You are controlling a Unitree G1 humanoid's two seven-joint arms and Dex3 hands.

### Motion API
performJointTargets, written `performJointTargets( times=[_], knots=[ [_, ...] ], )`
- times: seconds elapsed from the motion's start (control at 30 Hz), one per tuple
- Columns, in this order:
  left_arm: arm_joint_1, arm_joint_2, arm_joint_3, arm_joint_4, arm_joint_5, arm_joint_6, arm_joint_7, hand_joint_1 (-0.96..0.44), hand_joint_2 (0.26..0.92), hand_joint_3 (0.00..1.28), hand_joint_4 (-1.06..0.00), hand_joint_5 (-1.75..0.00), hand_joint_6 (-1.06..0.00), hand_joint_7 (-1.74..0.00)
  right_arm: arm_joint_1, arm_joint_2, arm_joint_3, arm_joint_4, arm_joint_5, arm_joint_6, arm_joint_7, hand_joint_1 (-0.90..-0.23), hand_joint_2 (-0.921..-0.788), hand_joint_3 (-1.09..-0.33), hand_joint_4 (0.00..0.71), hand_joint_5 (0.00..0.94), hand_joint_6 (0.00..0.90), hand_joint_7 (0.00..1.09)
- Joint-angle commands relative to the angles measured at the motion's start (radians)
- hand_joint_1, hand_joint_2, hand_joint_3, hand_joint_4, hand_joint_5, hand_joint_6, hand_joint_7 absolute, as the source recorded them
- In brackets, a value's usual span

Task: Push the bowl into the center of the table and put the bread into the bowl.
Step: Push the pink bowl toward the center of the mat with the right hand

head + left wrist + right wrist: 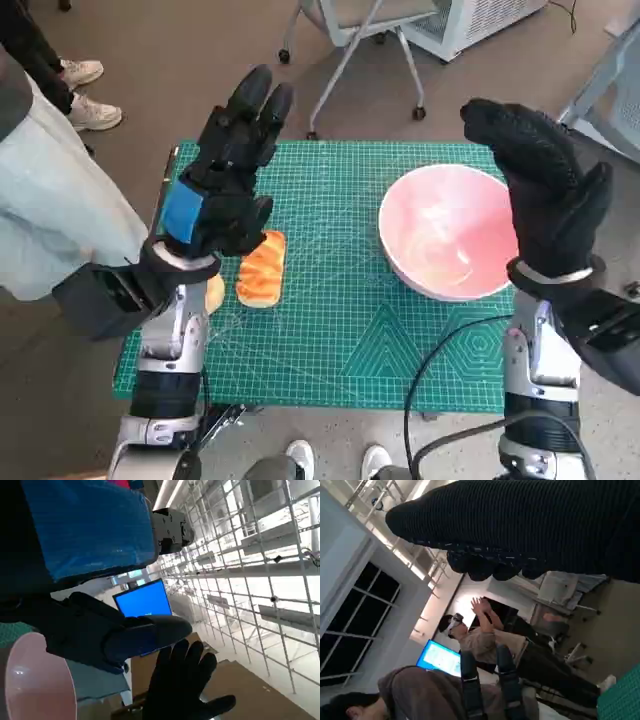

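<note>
The pink bowl [447, 232] stands on the right part of the green cutting mat [340, 340], and its rim [30, 680] also shows in the left wrist view. An orange bread [262, 268] lies on the mat's left part. My left hand [225, 175] is raised above the mat just left of the bread, fingers stretched out and apart, holding nothing. My right hand [540, 185] is raised by the bowl's right rim, fingers straight and empty; it appears again as a dark glove [182, 687]. Neither hand touches the bowl or the bread.
A pale round piece [213, 293] lies half hidden under my left wrist. A black cable [440, 365] crosses the mat's front right. A chair base [350, 50] stands behind the table. Someone's shoes [85, 95] show at the left. A person wearing a headset [470, 635] stands across the room.
</note>
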Motion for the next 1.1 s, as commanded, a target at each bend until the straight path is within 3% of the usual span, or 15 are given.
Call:
performJointTargets(
  times=[0.03, 0.17, 0.4, 0.53, 0.97, 1.1],
  knots=[
    [0.017, 0.004, 0.0, -0.03, -0.016, 0.017, -0.007, -0.61, 0.921, 0.52, -0.02, 0.0, 0.0, -0.15, 0.029, 0.01, 0.009, -0.015, -0.011, 0.023, -0.014, -0.636, -0.921, -0.731, 0.2, 0.0, 0.119, 0.46],
    [0.024, 0.003, 0.001, -0.039, -0.012, 0.02, 0.002, -0.57, 0.921, 0.47, -0.02, 0.0, 0.0, -0.15, 0.032, 0.01, 0.009, -0.022, -0.013, 0.027, -0.017, -0.636, -0.921, -0.731, 0.2, 0.0, 0.118, 0.46],
    [0.036, -0.01, 0.003, -0.044, 0.017, -0.008, 0.037, -0.27, 0.921, 0.32, -0.06, -0.01, 0.0, -0.25, 0.038, 0.011, 0.01, -0.026, -0.02, 0.027, -0.025, -0.637, -0.921, -0.733, 0.199, 0.0, 0.115, 0.47],
    [0.04, -0.017, -0.001, -0.039, 0.047, -0.031, 0.065, -0.19, 0.921, 0.3, -0.07, -0.02, 0.0, -0.26, 0.04, 0.011, 0.012, -0.028, -0.018, 0.028, -0.027, -0.637, -0.921, -0.733, 0.199, 0.0, 0.112, 0.47],
    [0.044, -0.016, -0.008, -0.039, 0.071, -0.034, 0.087, -0.15, 0.921, 0.29, -0.08, -0.02, 0.0, -0.25, 0.043, 0.013, 0.013, -0.03, -0.013, 0.032, -0.027, -0.637, -0.921, -0.734, 0.199, 0.0, 0.107, 0.48],
    [0.046, -0.012, -0.008, -0.037, 0.072, -0.031, 0.088, -0.14, 0.921, 0.29, -0.09, -0.02, 0.0, -0.25, 0.041, -0.001, -0.003, -0.011, -0.008, 0.021, -0.019, -0.64, -0.921, -0.729, 0.201, 0.001, 0.108, 0.48]
  ],
)
